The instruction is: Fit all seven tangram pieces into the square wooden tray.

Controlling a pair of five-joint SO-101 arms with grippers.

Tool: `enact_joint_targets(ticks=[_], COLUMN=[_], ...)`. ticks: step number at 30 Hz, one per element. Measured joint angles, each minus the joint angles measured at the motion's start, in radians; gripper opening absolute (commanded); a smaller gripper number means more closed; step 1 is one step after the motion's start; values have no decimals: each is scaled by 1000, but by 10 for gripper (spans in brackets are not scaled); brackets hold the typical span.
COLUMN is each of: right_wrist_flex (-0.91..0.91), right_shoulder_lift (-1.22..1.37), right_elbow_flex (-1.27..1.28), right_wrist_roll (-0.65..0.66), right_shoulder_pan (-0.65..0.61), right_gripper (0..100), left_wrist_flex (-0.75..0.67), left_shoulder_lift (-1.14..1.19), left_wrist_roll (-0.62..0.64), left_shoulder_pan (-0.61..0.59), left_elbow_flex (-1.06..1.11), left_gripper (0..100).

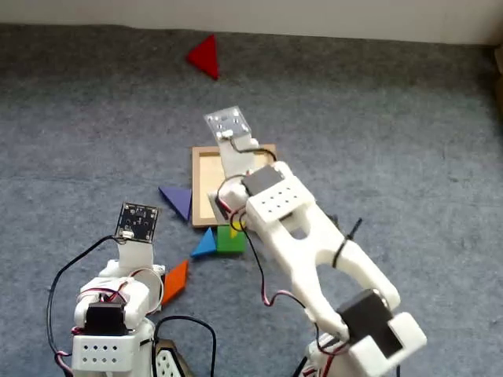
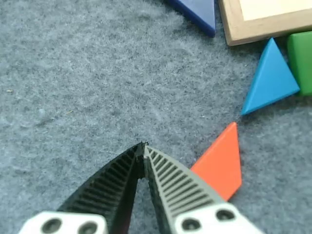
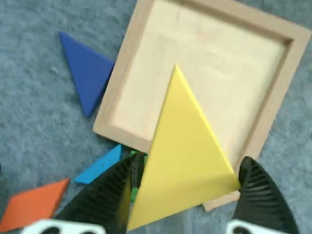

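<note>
The square wooden tray (image 3: 119,78) lies mid-table, its visible floor bare wood. My right gripper (image 3: 187,170) is shut on a large yellow triangle (image 3: 183,146), held tilted above the tray's near edge. In the high view the right arm (image 1: 271,200) covers much of the tray (image 1: 196,184). Beside the tray lie a dark blue triangle (image 1: 178,200), a light blue triangle (image 1: 206,243) and a green square (image 1: 230,239). An orange parallelogram (image 2: 222,163) lies just beside my left gripper (image 2: 141,146), which is shut and empty low over the carpet.
A red triangle (image 1: 204,55) lies far off near the back edge of the grey carpet (image 1: 377,118). Open carpet spreads to the tray's right and to the far left. The tray's corner (image 2: 258,24) and the light blue triangle (image 2: 270,78) sit beyond the left gripper.
</note>
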Motion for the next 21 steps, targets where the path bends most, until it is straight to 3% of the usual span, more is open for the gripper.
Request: enact_joint_targets(ticks=[10,16,21], right_wrist_flex=[0,0,0], right_shoulder_lift=[388,493,503], right_elbow_flex=[-354,-451,-457], right_wrist_roll=[0,0,0], right_shoulder_pan=[2,2,0], right_gripper=[261,266,384], left_wrist_flex=[0,0,0], left_shoulder_lift=[0,0,0], left_wrist_roll=[0,0,0], left_shoulder_pan=[0,0,0], left_elbow_flex=[0,0,0], left_gripper=[7,7,7])
